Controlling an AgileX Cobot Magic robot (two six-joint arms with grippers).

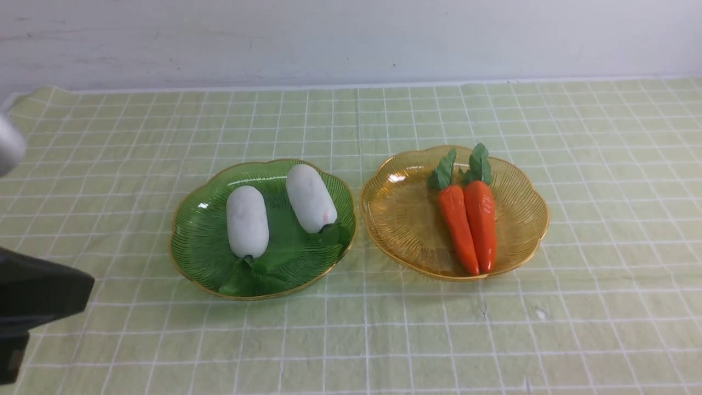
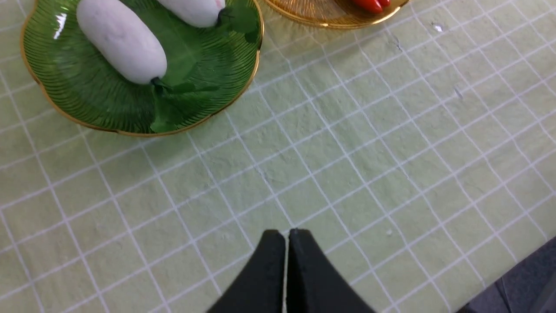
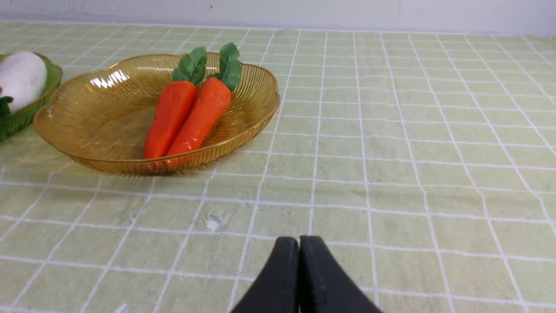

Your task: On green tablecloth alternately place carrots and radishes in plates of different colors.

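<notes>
On the green tablecloth (image 1: 384, 340) stand two plates side by side. The deep green plate (image 1: 197, 241) holds two white radishes (image 1: 247, 220) (image 1: 311, 197), leaves toward me. The amber plate (image 1: 406, 219) holds two orange carrots (image 1: 457, 226) (image 1: 482, 222) lying together, leafy tops pointing away. My left gripper (image 2: 286, 234) is shut and empty, hovering over bare cloth short of the green plate (image 2: 65, 113). My right gripper (image 3: 299, 241) is shut too, empty, low over the cloth on the near right of the amber plate (image 3: 87, 143). The right arm stays out of the front view.
A dark part of my left arm (image 1: 33, 302) fills the front view's lower left. A white wall (image 1: 351, 38) runs behind the cloth's far edge. A dark floor or table edge (image 2: 521, 282) shows past the cloth in the left wrist view.
</notes>
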